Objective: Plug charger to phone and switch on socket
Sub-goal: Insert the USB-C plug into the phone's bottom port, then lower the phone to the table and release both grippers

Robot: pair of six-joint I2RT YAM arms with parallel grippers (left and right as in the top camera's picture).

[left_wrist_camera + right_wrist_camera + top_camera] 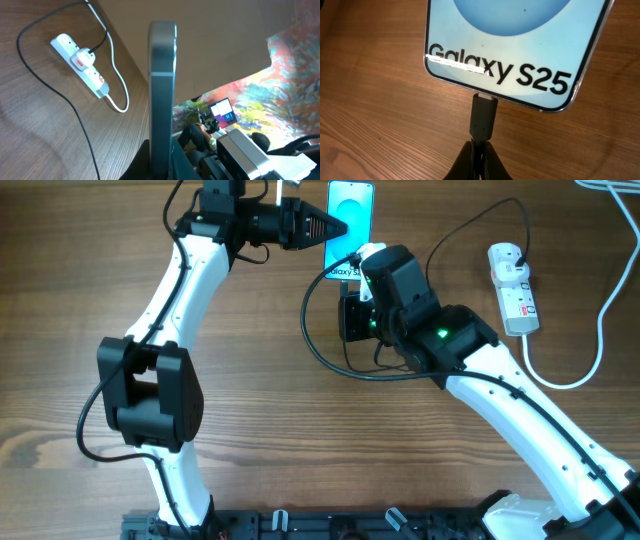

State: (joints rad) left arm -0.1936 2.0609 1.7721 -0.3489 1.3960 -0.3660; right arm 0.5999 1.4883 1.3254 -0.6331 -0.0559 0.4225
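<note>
The phone [352, 215] with a cyan screen is held up above the far middle of the table. My left gripper [335, 227] is shut on its long side; the left wrist view shows the phone's edge [162, 85] standing between the fingers. My right gripper [479, 150] is shut on the charger's dark plug [483, 117], whose tip touches the port in the phone's short edge [505, 47] below the "Galaxy S25" text. The black charger cable [330, 358] loops on the table and runs to the white socket [512, 288] at the right.
The socket's thick white lead [590, 350] curves off the right side. The socket and black cable also show in the left wrist view [82, 62]. The table top goes on behind the phone.
</note>
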